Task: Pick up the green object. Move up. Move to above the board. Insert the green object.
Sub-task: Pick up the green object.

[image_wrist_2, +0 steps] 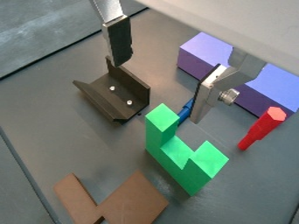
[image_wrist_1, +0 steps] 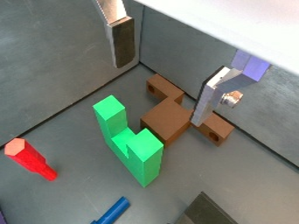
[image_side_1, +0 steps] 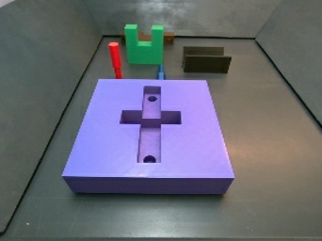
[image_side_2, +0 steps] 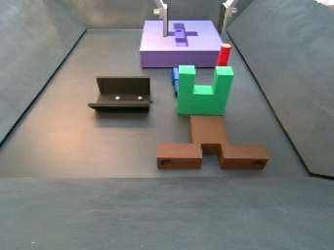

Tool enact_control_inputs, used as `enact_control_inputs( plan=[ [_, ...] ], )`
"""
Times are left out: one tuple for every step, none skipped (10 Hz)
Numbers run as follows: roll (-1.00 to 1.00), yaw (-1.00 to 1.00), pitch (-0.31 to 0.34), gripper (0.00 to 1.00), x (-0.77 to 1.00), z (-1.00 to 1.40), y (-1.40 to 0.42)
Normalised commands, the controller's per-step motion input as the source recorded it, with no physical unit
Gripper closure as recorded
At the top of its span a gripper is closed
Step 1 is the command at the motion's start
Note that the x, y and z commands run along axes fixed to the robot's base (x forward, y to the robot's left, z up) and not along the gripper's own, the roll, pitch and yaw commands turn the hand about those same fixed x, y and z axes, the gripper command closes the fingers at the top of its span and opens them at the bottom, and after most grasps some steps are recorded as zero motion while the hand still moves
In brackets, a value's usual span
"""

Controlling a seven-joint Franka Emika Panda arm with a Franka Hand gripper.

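Here, one green object, a bright U-shaped block with two prongs and a notch between them, stands on the dark floor, free of any grip. In a side view it sits between the brown T-shaped piece and the board, just beside one thin red post and one small blue piece. The single board, a large purple-blue slab, shows one cross-shaped recess and two small round holes in its top face.

The gripper hangs above the green object with its two silver fingers spread wide and nothing between them. In a wrist view the same gripper hovers over the green object, clear of it, with a finger near one prong.

One fixture, a dark L-shaped bracket, stands on the floor well to the side of the green piece; it shows too in a wrist view. The red post lies near the green block in a wrist view, apart from it. One brown piece rests just behind the block.
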Motion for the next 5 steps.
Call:
enact_control_inputs(
  plan=[
    [-0.04, 0.0, -0.01, 0.0, 0.0, -0.02, 0.0],
    [-0.04, -0.01, 0.0, 0.0, 0.08, -0.12, -0.13],
    [-0.13, -0.02, 0.0, 0.0, 0.68, -0.6, -0.2],
    [-0.09, 0.0, -0.059, 0.0, 0.76, -0.95, -0.29],
    [-0.07, 0.0, -0.047, 0.0, 0.75, -1.0, -0.28]
  ],
)
